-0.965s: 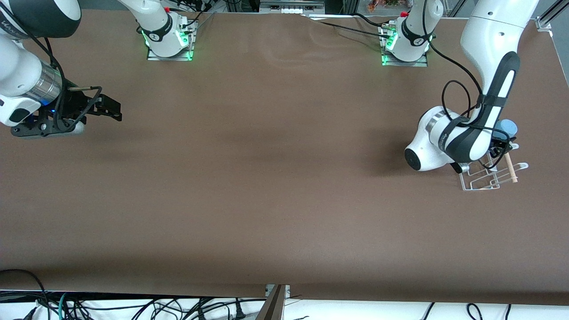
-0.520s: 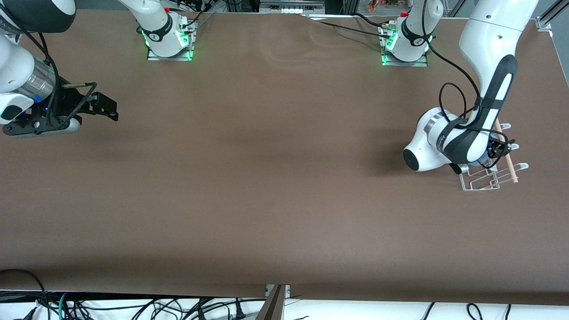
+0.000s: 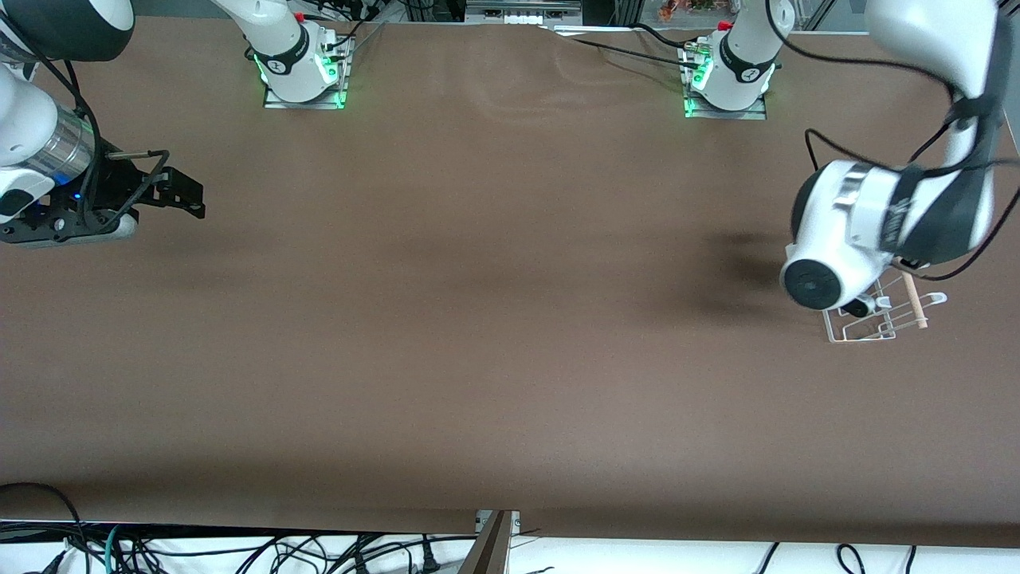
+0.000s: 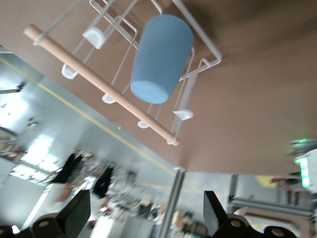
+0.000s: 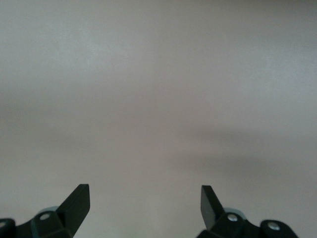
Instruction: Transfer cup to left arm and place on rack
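Note:
The light-blue cup (image 4: 158,59) rests on the white wire rack (image 4: 199,38), beside its wooden rod (image 4: 99,84), with its flat end toward the left wrist camera. My left gripper (image 4: 144,215) is open and empty, up in the air over the rack and apart from the cup. In the front view the rack (image 3: 872,328) stands at the left arm's end of the table; the left arm's wrist (image 3: 845,239) hides the cup and the gripper. My right gripper (image 3: 179,195) is open and empty, high over bare table at the right arm's end (image 5: 144,203).
The two arm bases (image 3: 303,72) (image 3: 729,76) stand along the table's edge farthest from the front camera. The brown table (image 3: 494,319) stretches between the arms. Cables hang below the edge nearest to the front camera.
The left gripper brought the cup down onto the rack, let go and lifted away; the left wrist has swung up. The right gripper has drifted slightly toward its own end of the table.

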`<state>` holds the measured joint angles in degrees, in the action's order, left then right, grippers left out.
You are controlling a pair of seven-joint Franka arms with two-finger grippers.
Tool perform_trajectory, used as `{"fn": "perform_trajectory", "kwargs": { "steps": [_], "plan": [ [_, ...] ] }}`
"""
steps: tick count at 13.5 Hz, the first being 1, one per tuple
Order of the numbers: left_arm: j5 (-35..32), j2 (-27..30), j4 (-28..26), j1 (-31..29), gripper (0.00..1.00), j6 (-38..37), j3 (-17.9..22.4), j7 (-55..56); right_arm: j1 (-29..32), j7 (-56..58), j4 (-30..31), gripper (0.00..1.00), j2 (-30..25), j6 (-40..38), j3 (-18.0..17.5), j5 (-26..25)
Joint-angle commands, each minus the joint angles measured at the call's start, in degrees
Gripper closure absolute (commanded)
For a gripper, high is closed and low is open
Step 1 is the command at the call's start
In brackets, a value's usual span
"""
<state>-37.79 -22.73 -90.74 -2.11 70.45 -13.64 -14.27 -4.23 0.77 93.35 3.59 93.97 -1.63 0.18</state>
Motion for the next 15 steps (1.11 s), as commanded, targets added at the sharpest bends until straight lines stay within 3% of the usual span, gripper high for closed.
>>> {"fn": "perform_trajectory", "kwargs": {
  "steps": [1,4,6,7,8,10,12,15],
  "plan": [
    [9.1,-0.6,12.6,0.2,0.0,-3.5,-0.6,7.9,0.1,0.3,-1.0,0.01,0.3,-0.6,0.0,-0.9],
    [23.0,1.5,20.5,0.0,0.0,-3.2,-0.2,15.5,0.2,0.4,-1.0,0.01,0.3,-1.0,0.0,-1.2],
    [29.4,5.6,20.4,-0.3,0.0,1.1,0.6,17.1,0.3,0.3,-1.0,0.01,0.3,-1.0,0.0,-1.2],
    [34.1,9.1,16.0,-0.8,0.0,6.6,1.1,17.1,0.3,0.3,-1.0,0.01,0.3,-0.9,0.0,-1.3],
    [38.4,14.1,7.9,-1.0,0.0,13.6,2.6,17.5,0.3,0.3,-1.0,0.01,0.3,-0.8,0.0,-1.6],
    [40.3,22.3,-6.1,-1.0,0.0,28.0,4.8,18.7,0.3,0.3,-1.0,0.01,0.3,-0.8,0.0,-1.8],
    [39.6,25.0,-9.1,0.0,0.0,28.5,6.6,18.7,0.3,0.3,-1.0,0.01,0.3,-0.7,0.0,-2.1],
    [39.5,24.8,-8.8,1.0,0.0,27.0,8.5,18.0,0.3,0.3,-1.0,0.01,0.3,-0.7,0.0,-2.3]
  ]
}}
